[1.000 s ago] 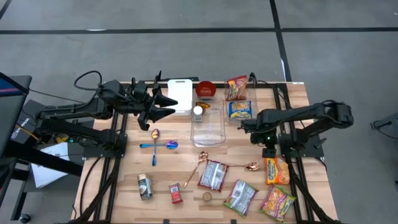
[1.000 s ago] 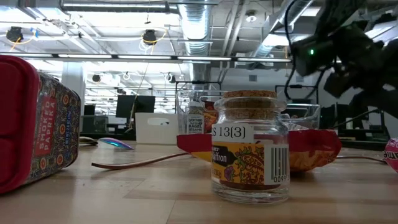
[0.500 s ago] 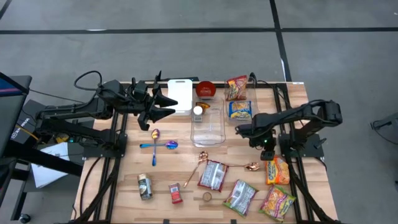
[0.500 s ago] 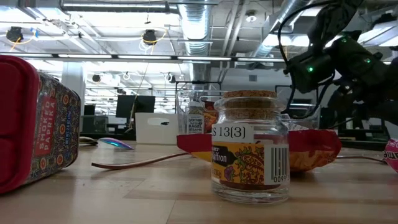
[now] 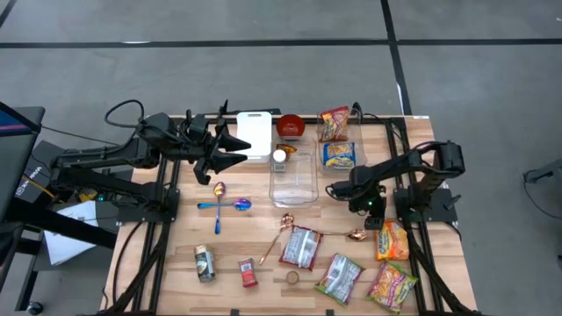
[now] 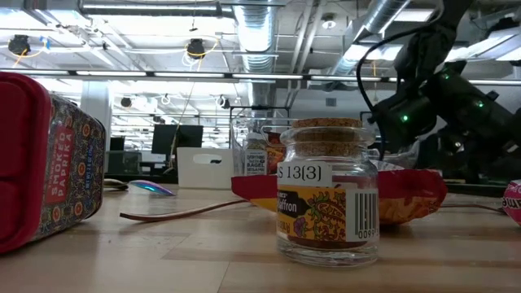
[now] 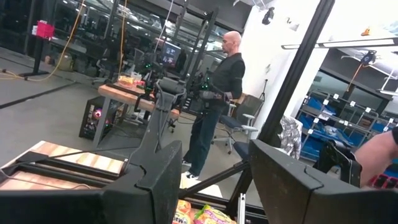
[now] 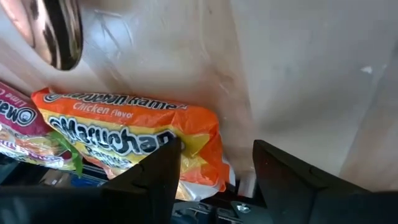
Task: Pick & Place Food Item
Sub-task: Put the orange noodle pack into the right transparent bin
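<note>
One orange ramen packet (image 8: 134, 149), beneath right tool (image 8: 211, 155)

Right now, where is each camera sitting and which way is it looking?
High view: above, looking straight down on the wooden table; both arms show.
Low view: at tabletop height, behind the cork-topped glass spice jar; one dark arm shows.
Left wrist view: looks past open dark fingers into the room.
Right wrist view: looks past its fingers at the orange chicken ramen packet, which also lies in the high view.
</note>
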Tool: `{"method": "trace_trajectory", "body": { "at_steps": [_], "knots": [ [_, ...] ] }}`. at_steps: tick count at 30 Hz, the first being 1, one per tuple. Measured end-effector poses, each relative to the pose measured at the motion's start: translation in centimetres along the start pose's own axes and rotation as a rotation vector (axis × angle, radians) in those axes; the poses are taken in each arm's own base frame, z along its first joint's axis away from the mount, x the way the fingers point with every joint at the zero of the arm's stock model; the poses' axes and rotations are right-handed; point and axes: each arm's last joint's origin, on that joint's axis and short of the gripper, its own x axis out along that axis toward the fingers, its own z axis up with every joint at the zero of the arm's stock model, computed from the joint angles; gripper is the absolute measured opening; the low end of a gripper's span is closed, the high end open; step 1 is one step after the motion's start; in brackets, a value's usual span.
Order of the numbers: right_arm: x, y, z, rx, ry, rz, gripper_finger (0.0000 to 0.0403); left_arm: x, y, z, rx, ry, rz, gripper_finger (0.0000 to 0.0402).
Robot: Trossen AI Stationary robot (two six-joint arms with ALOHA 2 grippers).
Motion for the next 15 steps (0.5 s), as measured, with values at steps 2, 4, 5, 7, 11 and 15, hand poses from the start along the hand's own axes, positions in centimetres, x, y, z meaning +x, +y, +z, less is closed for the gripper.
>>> {"method": "trace_trajectory", "body": {
  "at_steps": [2,4,5,7,11,15],
  "knots": [
    [0.02,0.01,0.01,-0.003,0.002,0.008,0.0194,0.0,0.0,0.0,0.0,0.0,0.0,0.0182],
    [0.03,0.05,0.03,-0.008,0.001,0.021,0.0194,0.0,0.0,0.0,-0.001,0.0,0.0,0.0182],
    [0.02,0.06,0.04,-0.008,0.0,0.023,0.0194,0.0,0.0,0.0,-0.001,0.0,0.0,0.0182],
    [0.0,0.07,0.02,-0.01,-0.002,0.024,0.0194,0.0,0.0,0.0,-0.001,0.0,0.0,0.0182],
    [0.0,0.08,0.02,-0.011,-0.002,0.028,0.0185,0.0,0.0,0.0,-0.001,0.0,0.0,0.0182],
    [0.01,0.09,0.01,-0.011,-0.001,0.034,0.0148,0.0,0.0,0.0,-0.001,0.0,0.0,0.0182]
  ]
}}
